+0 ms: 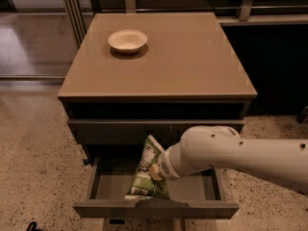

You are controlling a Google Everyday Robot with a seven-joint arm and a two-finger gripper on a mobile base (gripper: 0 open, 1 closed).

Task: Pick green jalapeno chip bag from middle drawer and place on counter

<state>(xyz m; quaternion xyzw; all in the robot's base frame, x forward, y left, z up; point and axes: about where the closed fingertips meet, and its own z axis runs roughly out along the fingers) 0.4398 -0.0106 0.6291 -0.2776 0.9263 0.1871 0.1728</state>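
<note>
The green jalapeno chip bag (146,179) stands nearly upright in the open middle drawer (192,209), its top edge risen to the level of the drawer front above. My gripper (155,171) reaches in from the right on the white arm and is shut on the bag's right side. The bag's lower end hangs at or just above the drawer's grey tray. The tan counter (192,57) is the cabinet's top slab, directly above.
A cream round bowl (127,40) sits on the counter's back left. A closed drawer front (120,131) overhangs the open drawer. Speckled floor lies on both sides of the cabinet. Metal frame legs stand behind at the left.
</note>
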